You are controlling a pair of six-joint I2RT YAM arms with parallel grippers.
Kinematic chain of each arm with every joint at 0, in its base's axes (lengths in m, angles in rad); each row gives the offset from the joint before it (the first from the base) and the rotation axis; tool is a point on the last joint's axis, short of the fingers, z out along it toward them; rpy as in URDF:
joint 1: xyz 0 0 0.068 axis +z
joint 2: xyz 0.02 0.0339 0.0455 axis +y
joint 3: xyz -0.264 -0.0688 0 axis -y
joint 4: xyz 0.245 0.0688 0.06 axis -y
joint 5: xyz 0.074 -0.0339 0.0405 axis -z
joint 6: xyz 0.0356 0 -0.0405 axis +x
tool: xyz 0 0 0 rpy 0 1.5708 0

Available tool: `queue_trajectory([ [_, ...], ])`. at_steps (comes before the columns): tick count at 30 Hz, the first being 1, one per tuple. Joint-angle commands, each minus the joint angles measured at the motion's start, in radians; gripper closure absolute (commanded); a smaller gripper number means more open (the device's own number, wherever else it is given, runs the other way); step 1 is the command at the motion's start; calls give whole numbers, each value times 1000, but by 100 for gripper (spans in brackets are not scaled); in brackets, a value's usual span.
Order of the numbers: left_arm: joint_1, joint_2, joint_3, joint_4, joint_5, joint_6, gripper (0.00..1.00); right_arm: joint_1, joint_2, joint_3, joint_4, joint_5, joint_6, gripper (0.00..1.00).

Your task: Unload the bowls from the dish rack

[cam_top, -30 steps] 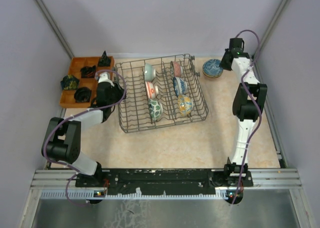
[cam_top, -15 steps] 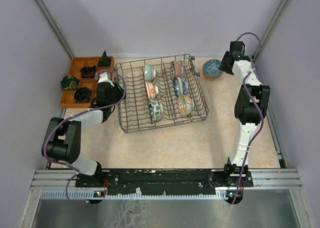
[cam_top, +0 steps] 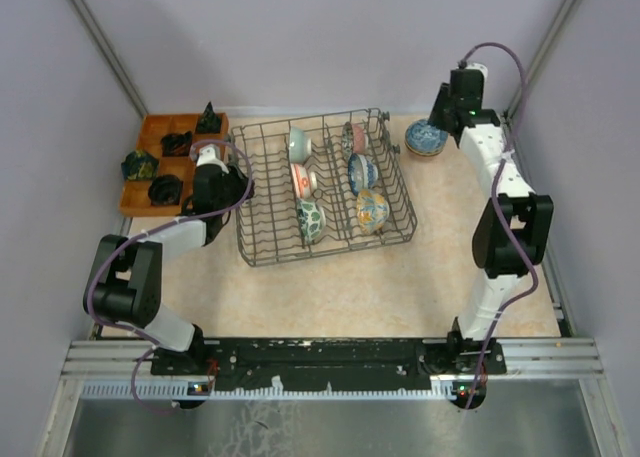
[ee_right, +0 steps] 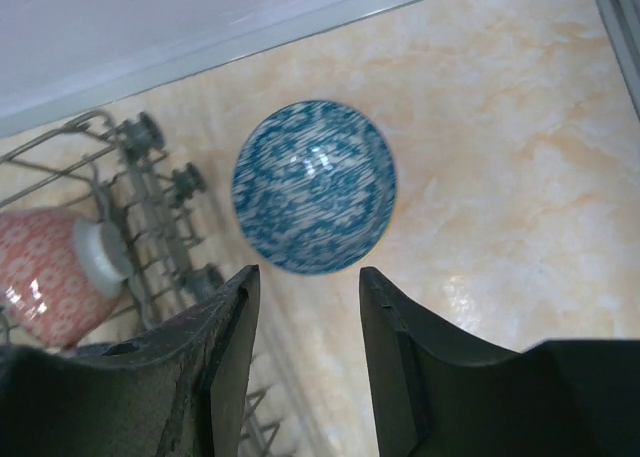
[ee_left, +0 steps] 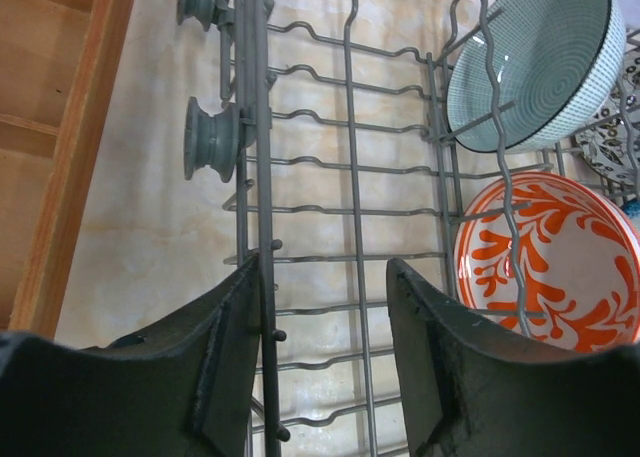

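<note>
- Right gripper (ee_right: 305,287) has lifted away from the round blue-and-white ceramic bowl (ee_right: 315,185) below it; released, empty.
- Left gripper (ee_left: 325,277) released, over the dark grey wire dish rack's (ee_left: 352,177) edge.

Red-and-white bowl (ee_right: 40,277): picture's right edge is cutting it off. Orange tray (ee_left: 45,107): running out of frame. Dark objects (cam_top: 165,188): showing too small to identify.

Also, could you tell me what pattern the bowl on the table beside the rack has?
The bowl is blue-and-white patterned; right wrist view shows it best.
</note>
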Motion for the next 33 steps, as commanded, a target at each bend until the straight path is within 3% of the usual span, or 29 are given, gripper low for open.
queue_trajectory([
  [1, -25, -3, 22, 35, 101, -37, 41, 138, -127, -55, 43, 107, -79, 54],
  [6, -25, -18, 9, 34, 97, -38, 35, 310, -169, -113, 16, 284, -142, 53],
  [14, -25, -42, -7, 35, 100, -39, 28, 494, -216, -221, -43, 373, -145, 51],
  [26, -24, -82, -35, 36, 99, -44, 24, 697, -172, -265, -148, 652, -118, 49],
  [33, -25, -87, -43, 37, 96, -45, 23, 736, -126, -265, -229, 729, -74, 49],
])
